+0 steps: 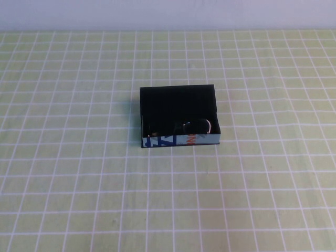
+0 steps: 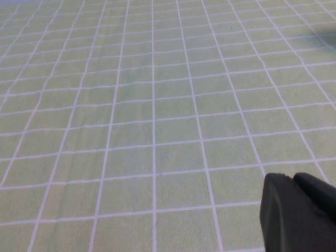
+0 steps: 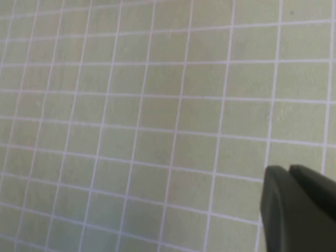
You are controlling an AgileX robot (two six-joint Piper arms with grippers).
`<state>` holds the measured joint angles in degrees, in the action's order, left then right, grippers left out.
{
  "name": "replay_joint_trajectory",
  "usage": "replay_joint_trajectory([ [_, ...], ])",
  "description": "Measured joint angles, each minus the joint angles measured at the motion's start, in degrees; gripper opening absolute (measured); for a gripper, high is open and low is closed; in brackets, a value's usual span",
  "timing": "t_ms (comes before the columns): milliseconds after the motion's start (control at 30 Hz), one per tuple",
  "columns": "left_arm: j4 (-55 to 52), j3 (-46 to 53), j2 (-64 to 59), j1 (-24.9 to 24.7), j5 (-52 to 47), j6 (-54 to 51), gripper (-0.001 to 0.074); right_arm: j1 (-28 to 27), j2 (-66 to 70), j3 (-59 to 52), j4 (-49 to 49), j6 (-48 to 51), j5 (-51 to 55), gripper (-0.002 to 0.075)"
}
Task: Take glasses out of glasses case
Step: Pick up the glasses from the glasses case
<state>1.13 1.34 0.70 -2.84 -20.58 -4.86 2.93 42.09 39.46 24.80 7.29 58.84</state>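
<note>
high view shows the glasses case point(image 1: 178, 116) lying open near the middle of the green checked worktop point(image 1: 68, 173), its light blue printed side facing the robot. the glasses point(image 1: 195, 126) sit inside it, toward the near right corner, with only a curved bit of frame and a pale glint to be made out against the black interior.

neither arm appears in that view. the left hand point(image 2: 299, 212) shows only as a dark lump at the edge of the left wrist view, over bare worktop; the right hand point(image 3: 299, 205) shows likewise in the right wrist view. both are shut, with nothing in them.

risks, as i judge them: black glasses in a black box give little contrast, so a grasp may miss or catch the wall. the light case may lift or slide along with the glasses unless it is held down.
</note>
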Motion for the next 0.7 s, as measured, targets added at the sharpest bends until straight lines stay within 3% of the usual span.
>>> replay_joint_trajectory([
  [133, 0.0, 0.0, 0.0, 0.0, 0.0, 0.0, -0.0004, 0.7, 9.3, 5.5, 0.0, 5.8, 3.7, -0.0018],
  [233, 0.0, 0.0, 0.0, 0.0, 0.0, 0.0, -0.0004, 4.2, 15.7, 8.9, -0.1, 9.4, 4.5, -0.0018],
  [500, 0.0, 0.0, 0.0, 0.0, 0.0, 0.0, -0.0004, 24.9, 35.7, 23.6, -7.5, 23.1, 5.1, -0.0018],
  [700, 0.0, 0.0, 0.0, 0.0, 0.0, 0.0, -0.0004, 30.5, 49.6, 38.4, -9.7, 37.6, 5.1, -0.0018],
])
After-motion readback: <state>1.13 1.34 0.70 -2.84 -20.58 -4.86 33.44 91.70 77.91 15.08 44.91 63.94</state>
